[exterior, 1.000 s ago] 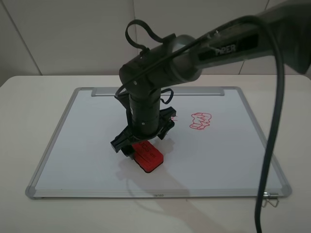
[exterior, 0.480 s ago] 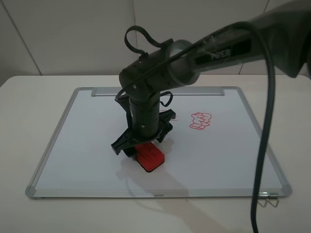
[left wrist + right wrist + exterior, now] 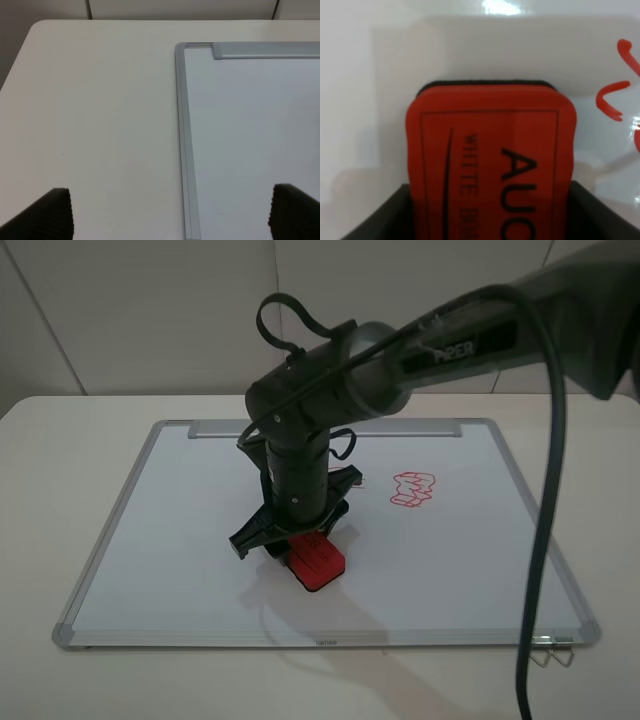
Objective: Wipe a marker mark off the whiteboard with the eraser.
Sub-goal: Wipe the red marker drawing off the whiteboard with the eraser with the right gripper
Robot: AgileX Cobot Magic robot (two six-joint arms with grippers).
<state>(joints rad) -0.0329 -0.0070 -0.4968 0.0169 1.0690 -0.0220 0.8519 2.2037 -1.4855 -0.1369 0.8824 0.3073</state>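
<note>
A smooth, matte off-white table [image 3: 60, 450] is seen at the far left, bare up to the whiteboard's frame. In the left wrist view the left gripper [image 3: 172, 214] is held wide, its dark fingertips [image 3: 52, 212] far apart, above the table and the board's silver side rail. The whiteboard [image 3: 170, 540] is a glossy white rectangle, bordered by a brushed metal frame with grey corner caps; its left half is unmarked. Near the middle, the eraser [image 3: 318, 560], a red oblong block with rounded corners, dark lettering and a black felt base, is clamped between the black fingers [image 3: 380, 222] of the right gripper [image 3: 292, 530] and is pressed flat on the board. Of the marker mark [image 3: 360, 482], only short red strokes are shown beside the wrist; the rest is hidden by the arm. In the right wrist view, curved red strokes lie just beside the eraser's corner, untouched. Further right, a red cloud-like doodle [image 3: 412, 490] is drawn, with open white board around it. A wire clip [image 3: 556, 648] lies at the near right corner.
</note>
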